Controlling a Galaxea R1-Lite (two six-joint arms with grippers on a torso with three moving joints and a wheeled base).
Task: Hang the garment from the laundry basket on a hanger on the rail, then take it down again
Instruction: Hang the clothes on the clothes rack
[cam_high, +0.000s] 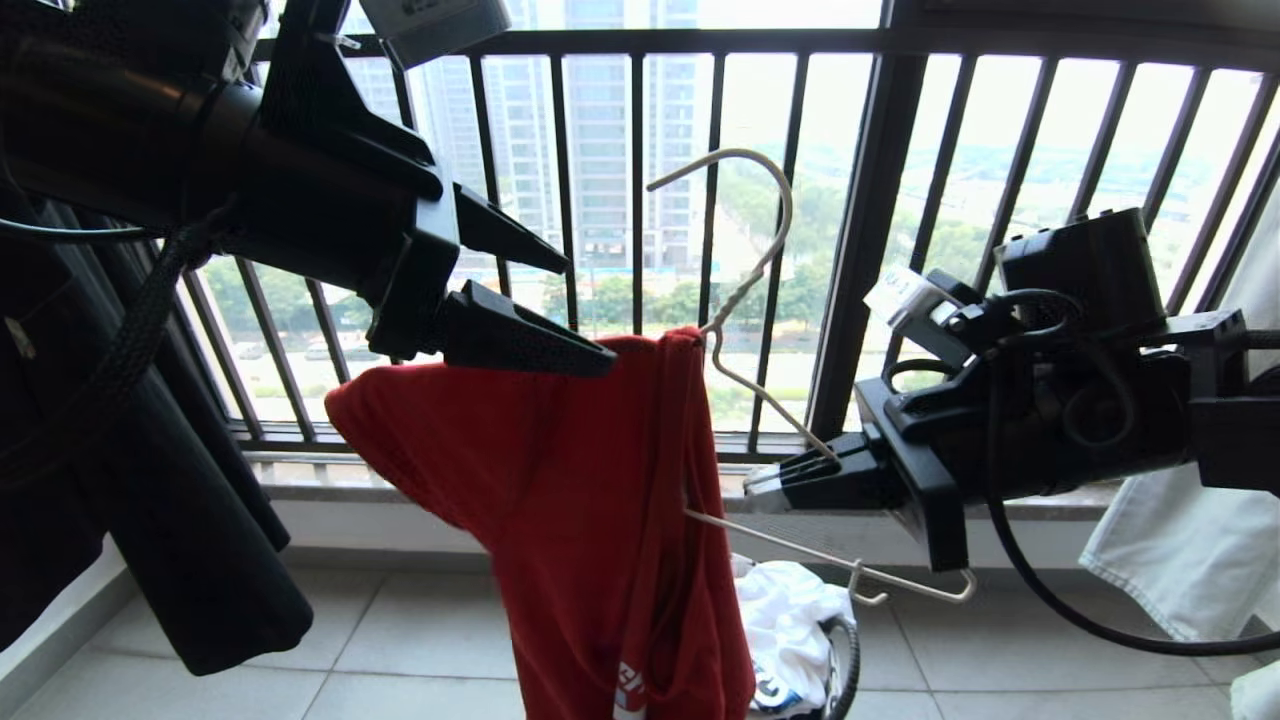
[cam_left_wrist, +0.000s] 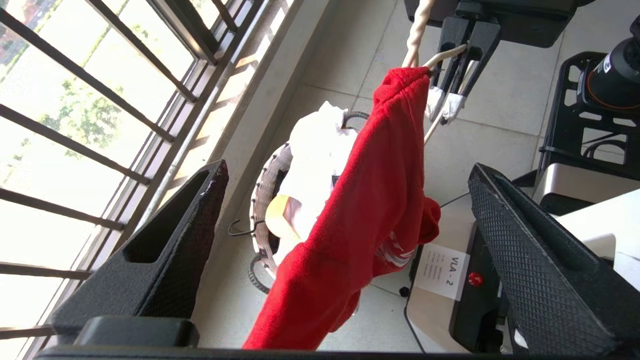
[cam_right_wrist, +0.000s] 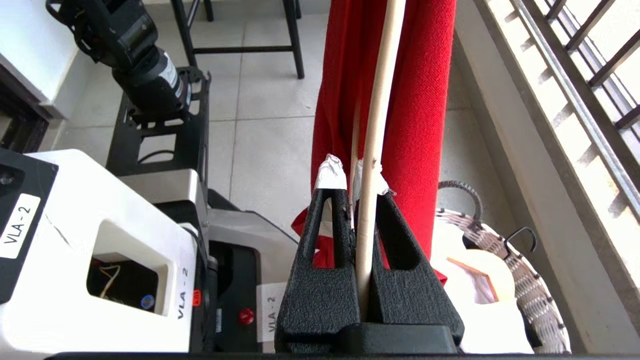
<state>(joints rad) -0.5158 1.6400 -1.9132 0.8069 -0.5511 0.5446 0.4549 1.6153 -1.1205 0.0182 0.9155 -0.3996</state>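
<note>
red T-shirt (cam_high: 560, 500): soft, light, limp, likely slips | wire hanger (cam_high: 745, 290): thin, springy; right gripper (cam_high: 770, 490) pinches its shoulder wire | left gripper (cam_high: 570, 310) spread, beside collar | grasp cloth near collar.

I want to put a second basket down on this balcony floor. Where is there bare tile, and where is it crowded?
Bare tile lies left of the red shirt, between the black garment and the wall under the window. Right of the basket, tile runs to the white cloth. Crowded: around the basket, under the hanger.
</note>
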